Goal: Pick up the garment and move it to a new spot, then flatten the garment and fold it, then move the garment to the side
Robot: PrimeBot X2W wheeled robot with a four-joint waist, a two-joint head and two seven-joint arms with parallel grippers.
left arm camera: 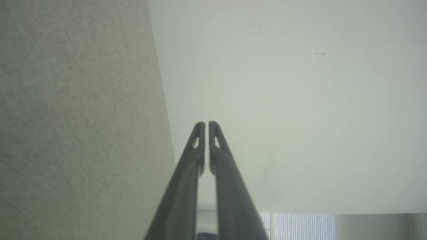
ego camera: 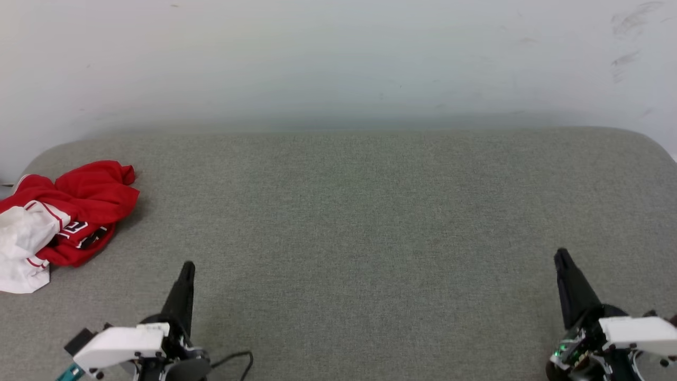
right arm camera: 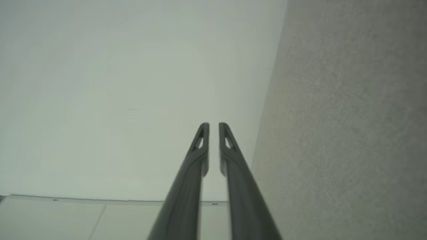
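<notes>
The garment (ego camera: 87,198), a red jersey with a white sleeve and black lettering, lies crumpled at the far left of the grey padded surface (ego camera: 359,211). My left gripper (ego camera: 188,266) stands at the lower left, to the right of the garment and nearer than it, not touching it. Seen from the left wrist, that gripper (left arm camera: 206,124) shows only a hairline slit between its fingers and holds nothing. Far off at the lower right, my right gripper (ego camera: 560,255) points up. In the right wrist view its fingertips (right arm camera: 214,125) stand a little apart, with nothing between them.
A pale wall (ego camera: 338,53) rises behind the padded surface. The surface has rounded far corners and runs wide between the two grippers. A black cable (ego camera: 238,357) trails from the left wrist.
</notes>
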